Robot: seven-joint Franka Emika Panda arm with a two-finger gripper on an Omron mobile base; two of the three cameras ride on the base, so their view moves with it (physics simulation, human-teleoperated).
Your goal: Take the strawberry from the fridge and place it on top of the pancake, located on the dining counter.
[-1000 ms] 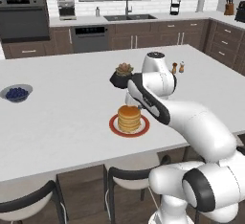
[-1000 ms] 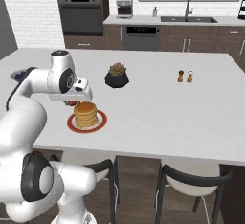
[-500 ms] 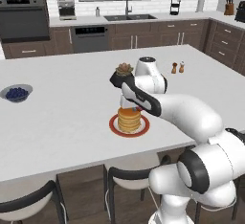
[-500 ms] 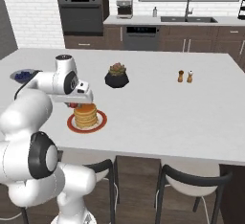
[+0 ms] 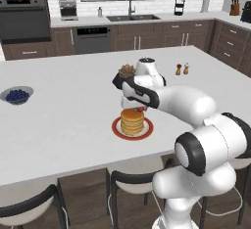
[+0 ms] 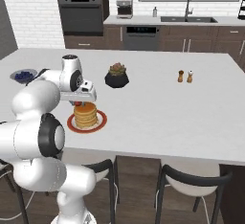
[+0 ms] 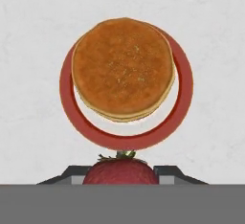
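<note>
Left base view, scanning left to right. Far left of the white bench (image 5: 59,120): grey bowl of blue berries (image 5: 16,95), well apart from everything else. Centre: pancake (image 5: 132,121), a short golden stack on a red-orange plate (image 5: 117,129), near the bench's front edge. The tool (image 5: 138,108) hangs just above the stack's far edge, a speck of red at its tip: the strawberry (image 5: 138,109). Behind the arm, a dark pot with a small plant (image 5: 126,70). Further right, two small shakers (image 5: 182,69) standing side by side.

Right base view: berry bowl (image 6: 23,76) far left, then the tool (image 6: 79,102) over the stack (image 6: 85,114), plant pot (image 6: 116,75) beyond, shakers (image 6: 185,76) to the right.

Hand view: the strawberry (image 7: 120,171) sits clamped between the two dark tips of the tool, green leaves pointing toward the plate (image 7: 183,104). The pancake (image 7: 122,70) lies ahead of it, off-centre on the plate, top bare. Berry not yet on the stack.
</note>
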